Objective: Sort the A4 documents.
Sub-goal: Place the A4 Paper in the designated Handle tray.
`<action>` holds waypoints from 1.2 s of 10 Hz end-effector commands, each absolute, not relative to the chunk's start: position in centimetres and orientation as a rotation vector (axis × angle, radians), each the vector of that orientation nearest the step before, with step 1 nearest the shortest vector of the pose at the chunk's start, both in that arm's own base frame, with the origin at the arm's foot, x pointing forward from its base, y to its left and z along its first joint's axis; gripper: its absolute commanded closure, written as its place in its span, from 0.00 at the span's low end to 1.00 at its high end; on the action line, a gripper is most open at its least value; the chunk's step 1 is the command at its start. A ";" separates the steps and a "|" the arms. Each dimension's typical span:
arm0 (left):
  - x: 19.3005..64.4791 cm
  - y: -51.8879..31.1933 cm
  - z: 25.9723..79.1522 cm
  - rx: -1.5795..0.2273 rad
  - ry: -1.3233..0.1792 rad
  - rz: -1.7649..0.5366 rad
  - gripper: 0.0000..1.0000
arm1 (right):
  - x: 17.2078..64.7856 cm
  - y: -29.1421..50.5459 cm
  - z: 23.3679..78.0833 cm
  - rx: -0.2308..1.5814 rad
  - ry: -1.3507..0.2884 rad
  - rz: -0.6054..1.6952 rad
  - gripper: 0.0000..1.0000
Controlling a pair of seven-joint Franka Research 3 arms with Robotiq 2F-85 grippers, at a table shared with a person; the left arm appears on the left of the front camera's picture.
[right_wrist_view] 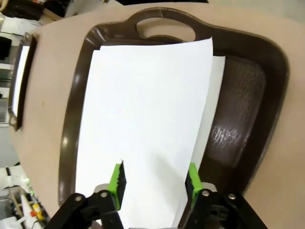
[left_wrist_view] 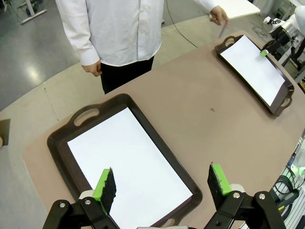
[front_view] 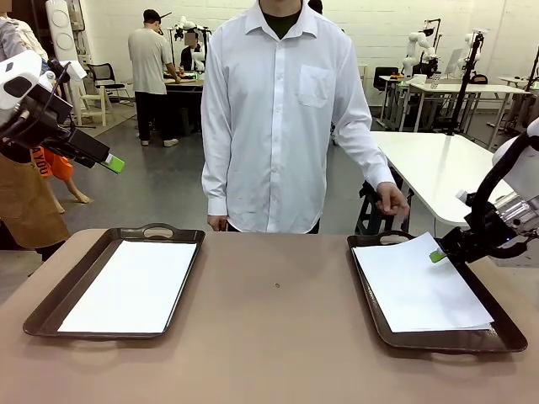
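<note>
One A4 document point(front_view: 130, 286) lies flat in the left dark brown tray point(front_view: 50, 307). My left gripper point(front_view: 114, 163) hangs high above the table's left end. In the left wrist view it point(left_wrist_view: 161, 183) stands open over that sheet point(left_wrist_view: 128, 162), with nothing between its fingers. The right tray point(front_view: 370, 311) holds more white sheets point(front_view: 417, 286), the top one askew. My right gripper point(front_view: 438, 255) is at their right edge. In the right wrist view its jaws point(right_wrist_view: 155, 183) stand apart, with the top sheet point(right_wrist_view: 147, 109) running between them, loose over the tray point(right_wrist_view: 248, 90).
A person in a white shirt stands at the far side, one hand point(front_view: 392, 200) just beyond the right tray's far handle. The brown tabletop point(front_view: 278, 337) between the trays is bare. White tables and other people stand farther back.
</note>
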State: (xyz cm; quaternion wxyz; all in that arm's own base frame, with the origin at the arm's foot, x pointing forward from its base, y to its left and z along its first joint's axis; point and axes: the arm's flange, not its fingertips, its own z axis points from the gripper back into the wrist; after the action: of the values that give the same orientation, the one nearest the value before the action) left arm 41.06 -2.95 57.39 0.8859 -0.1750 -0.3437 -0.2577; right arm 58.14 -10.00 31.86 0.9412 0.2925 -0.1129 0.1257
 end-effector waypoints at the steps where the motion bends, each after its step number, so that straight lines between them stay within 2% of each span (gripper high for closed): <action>1: 41.0 -3.0 57.4 -0.358 -0.714 -0.536 0.00 | 57.3 -9.7 32.1 0.524 -0.225 0.236 0.19; 2: 41.0 -3.0 57.4 -0.358 -0.714 -0.536 0.00 | 57.3 -10.1 32.4 0.507 -0.235 0.226 0.06; 3: 41.0 -3.0 57.4 -0.358 -0.714 -0.536 0.00 | 57.3 -10.4 32.7 0.498 -0.245 0.221 0.00; 12: 41.0 -3.0 57.4 -0.358 -0.714 -0.536 0.00 | 57.8 -10.8 32.9 0.520 -0.256 0.240 0.00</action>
State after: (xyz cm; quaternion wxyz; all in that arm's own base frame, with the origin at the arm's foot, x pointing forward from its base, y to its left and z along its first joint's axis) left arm 41.06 -2.95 57.39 0.8859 -0.1750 -0.3437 -0.2577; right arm 57.77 -10.88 33.06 0.9512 0.2568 -0.1266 0.1147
